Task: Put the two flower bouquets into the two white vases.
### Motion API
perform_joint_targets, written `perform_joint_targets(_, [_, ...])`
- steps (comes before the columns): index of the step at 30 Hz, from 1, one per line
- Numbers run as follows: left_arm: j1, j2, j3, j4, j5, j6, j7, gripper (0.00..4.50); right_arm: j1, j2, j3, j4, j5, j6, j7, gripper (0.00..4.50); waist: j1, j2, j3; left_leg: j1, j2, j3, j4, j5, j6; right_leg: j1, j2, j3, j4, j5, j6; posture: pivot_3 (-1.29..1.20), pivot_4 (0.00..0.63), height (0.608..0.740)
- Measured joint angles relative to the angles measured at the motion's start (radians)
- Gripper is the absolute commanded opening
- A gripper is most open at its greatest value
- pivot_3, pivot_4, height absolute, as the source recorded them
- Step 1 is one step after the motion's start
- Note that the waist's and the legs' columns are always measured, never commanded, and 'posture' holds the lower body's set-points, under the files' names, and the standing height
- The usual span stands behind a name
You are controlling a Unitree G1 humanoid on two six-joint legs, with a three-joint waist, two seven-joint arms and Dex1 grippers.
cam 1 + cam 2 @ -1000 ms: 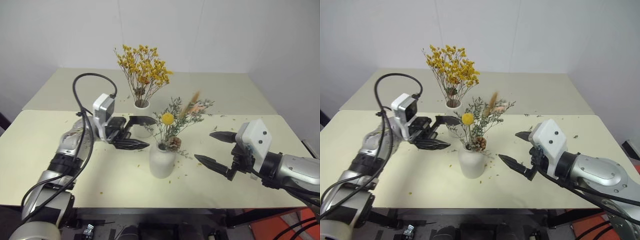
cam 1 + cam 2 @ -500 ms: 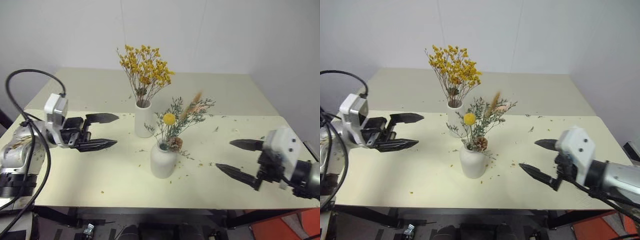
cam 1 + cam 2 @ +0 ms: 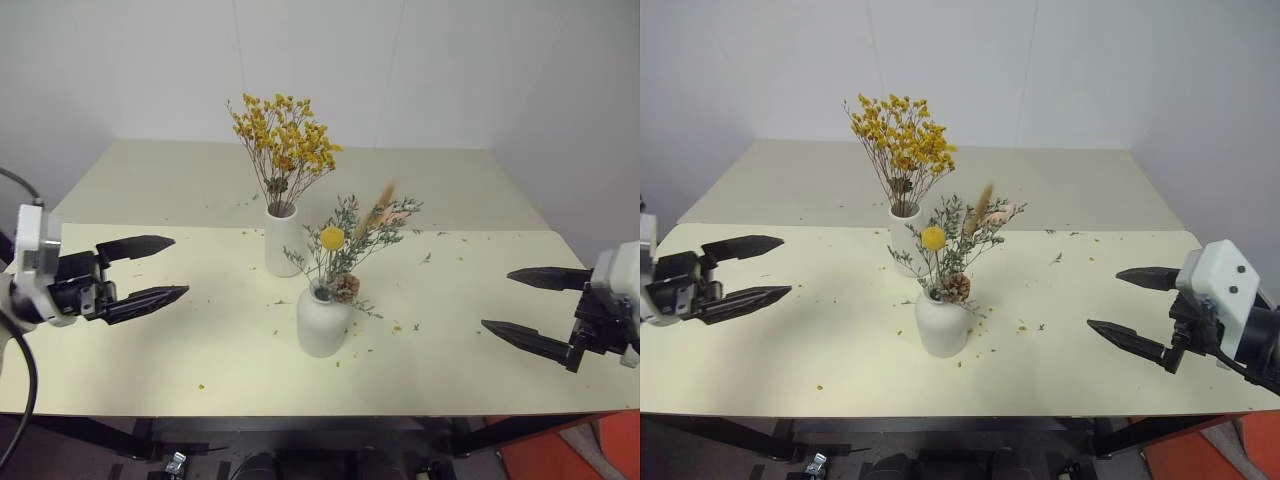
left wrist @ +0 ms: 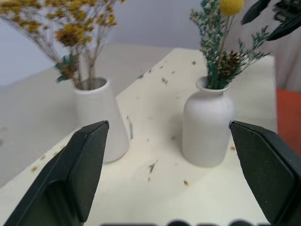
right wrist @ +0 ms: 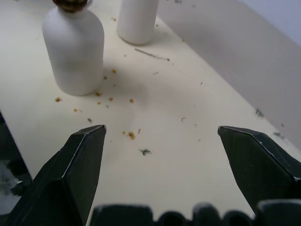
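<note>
Left gripper: two black tapered, pointed fingers on black body, white boxy wrist housing, black cable behind. Right gripper: same black fingers (faceted, matte), white housing with small dark dots.

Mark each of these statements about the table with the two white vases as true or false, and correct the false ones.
1. The yellow-orange dried bouquet stands in the taller tapered white vase. True.
2. The grey-green pinecone bouquet lies flat on the cream table. False: it stands in the shorter rounded white vase.
3. The left gripper holds a stem. False: it is open and empty.
4. The right gripper is open, apart from both vases. True.
</note>
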Motion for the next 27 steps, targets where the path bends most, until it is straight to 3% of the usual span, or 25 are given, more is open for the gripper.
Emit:
perform_joint_targets(7, [0.192,-0.048,0.175,-0.178,-0.037,0.058,0.078,4.46,-0.104,-0.047,0.104,0.152,-0.035,-0.059,0.084,4.5,0.003,0.001,0.001,0.0,0.001,0.001,0.0,0.0,0.0,-0.001,0.0,0.0,0.0,0.0,0.0,0.0,0.15,0.74])
perform_joint_targets(11, [0.226,-0.066,0.232,-0.237,-0.074,0.084,0.132,4.46,-0.11,-0.057,0.142,0.218,-0.058,-0.086,0.124,4.5,0.006,0.001,0.001,0.0,0.0,0.001,0.0,0.0,0.0,-0.001,0.0,0.0,0.0,0.0,-0.001,0.0,0.15,0.74])
perform_joint_targets(27, [0.249,-0.053,0.254,-0.272,-0.14,0.127,0.19,4.46,-0.127,-0.071,0.171,0.243,-0.065,-0.093,0.202,4.5,0.003,0.002,0.001,-0.001,0.001,0.003,-0.001,0.0,0.0,-0.003,0.0,0.0,0.0,0.0,-0.001,0.0,0.15,0.74])
